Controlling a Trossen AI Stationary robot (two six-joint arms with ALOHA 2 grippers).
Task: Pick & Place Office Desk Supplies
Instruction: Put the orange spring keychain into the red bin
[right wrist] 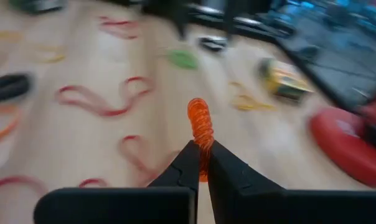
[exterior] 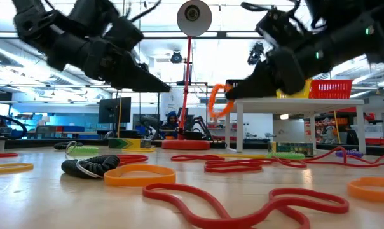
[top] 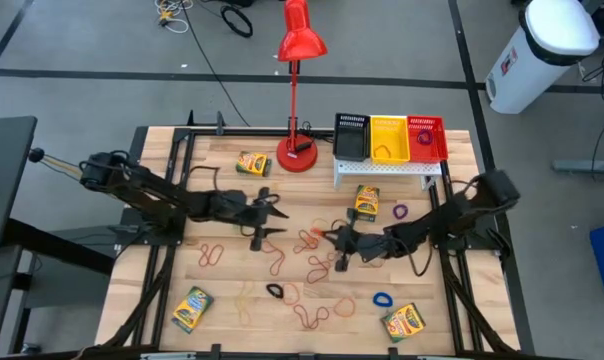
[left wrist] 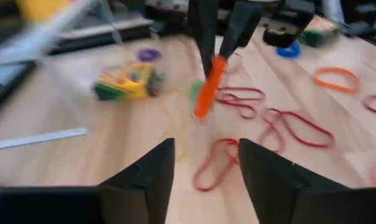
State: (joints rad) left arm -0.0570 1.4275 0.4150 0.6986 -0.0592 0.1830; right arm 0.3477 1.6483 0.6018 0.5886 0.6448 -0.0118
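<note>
Above the table's middle, the right gripper (right wrist: pixel 200 163) pinches a thin orange rubber-band loop (right wrist: pixel 200 127), its arm reaching low. Opposite, the left gripper (left wrist: pixel 202 167) hovers, fingers apart, over scattered red loops (left wrist: pixel 287 124).

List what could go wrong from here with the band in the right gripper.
1. The right gripper pinches only the end of the orange rubber band, which hangs above the table; it might slip out.
2. The open left gripper sits nearby; the arms could collide.
3. The mesh bins stand on a raised shelf; the dangling loop may catch.
</note>
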